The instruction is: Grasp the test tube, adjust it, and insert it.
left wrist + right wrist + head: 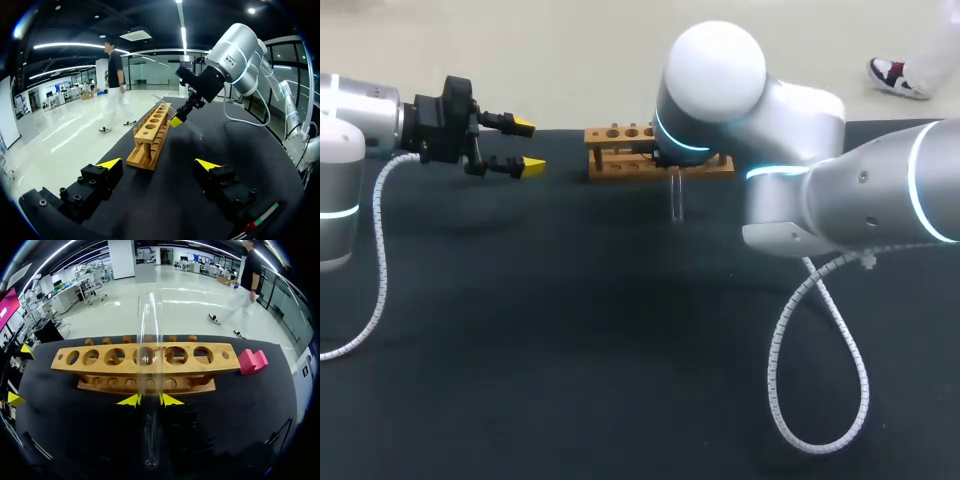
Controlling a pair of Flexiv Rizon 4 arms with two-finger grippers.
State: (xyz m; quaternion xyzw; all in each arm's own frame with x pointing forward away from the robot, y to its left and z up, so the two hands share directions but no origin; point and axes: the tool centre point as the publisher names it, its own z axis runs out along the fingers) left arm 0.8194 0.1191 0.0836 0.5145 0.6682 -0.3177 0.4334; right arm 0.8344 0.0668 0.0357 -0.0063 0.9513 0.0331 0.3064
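The silver right arm (800,180) reaches over the long wooden rack (612,133). Its right gripper (150,401) pinches the clear glass test tube (150,340) from both sides, on the rack's near side. The tube slants, its upper end toward the rack's middle holes, so I judge it needs uprighting above a hole. Left of the rack, the left gripper (528,146) hangs wide open and empty.

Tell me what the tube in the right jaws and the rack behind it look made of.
The test tube: clear glass or hard clear plastic, I can't tell which; glossy, and the rack shows straight through it. The rack: light wood, matte, apparently unvarnished; warm tan with drilled round holes.
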